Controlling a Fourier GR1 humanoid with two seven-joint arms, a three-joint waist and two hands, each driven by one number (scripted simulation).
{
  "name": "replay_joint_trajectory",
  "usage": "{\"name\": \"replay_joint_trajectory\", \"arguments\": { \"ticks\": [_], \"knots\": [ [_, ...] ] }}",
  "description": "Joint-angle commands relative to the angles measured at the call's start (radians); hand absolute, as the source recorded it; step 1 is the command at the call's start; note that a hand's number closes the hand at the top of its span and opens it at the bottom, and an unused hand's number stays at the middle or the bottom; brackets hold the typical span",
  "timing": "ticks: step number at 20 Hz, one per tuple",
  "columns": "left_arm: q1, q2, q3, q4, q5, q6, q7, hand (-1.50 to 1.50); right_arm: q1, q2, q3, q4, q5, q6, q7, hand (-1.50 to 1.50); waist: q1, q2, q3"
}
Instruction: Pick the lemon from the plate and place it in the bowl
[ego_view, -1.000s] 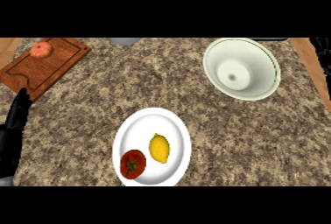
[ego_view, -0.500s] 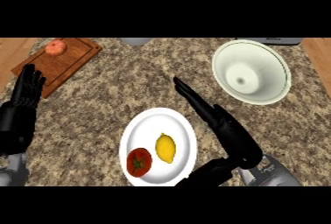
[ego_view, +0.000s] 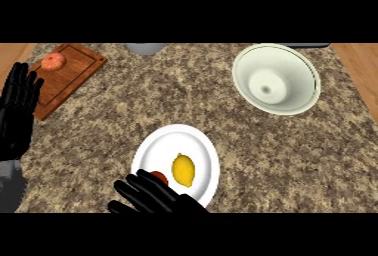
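While the left hand (ego_view: 18, 112) rests open, fingers up, at the frame's left edge, the head view shows the right hand (ego_view: 156, 196) at lower centre, fingers spread, holding nothing; the lemon (ego_view: 184, 170) lies on the plate (ego_view: 159, 145) just right of those fingertips, long axis up-down; the bowl (ego_view: 277, 78) waits upper right.

Speckled granite counter (ego_view: 148, 107) (wooden edges beside).
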Motion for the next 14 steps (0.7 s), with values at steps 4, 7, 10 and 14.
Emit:
{"name": "replay_joint_trajectory", "arguments": {
  "ticks": [4,7,10,14],
  "knots": [
    [-0.040,0.020,0.047,0.059,0.024,-0.039,-0.006,0.00,-0.059,-0.066,-0.035,-0.229,0.220,0.238,0.406,-1.50,-0.012,-0.001,0.000],
    [-0.031,0.000,0.031,0.083,0.008,-0.039,-0.028,0.00,-0.082,-0.103,-0.011,-0.246,0.258,0.411,0.532,-1.50,-0.016,-0.001,-0.001],
    [-0.047,-0.008,0.004,0.054,-0.024,-0.010,-0.007,0.00,-0.138,-0.120,-0.023,-0.278,0.197,0.622,0.641,-1.50,-0.008,0.000,-0.001],
    [-0.021,0.002,0.040,0.062,0.010,-0.055,-0.031,0.00,-0.136,-0.106,-0.012,-0.333,0.111,0.821,0.779,-1.50,0.008,0.002,0.000]
  ]
}}
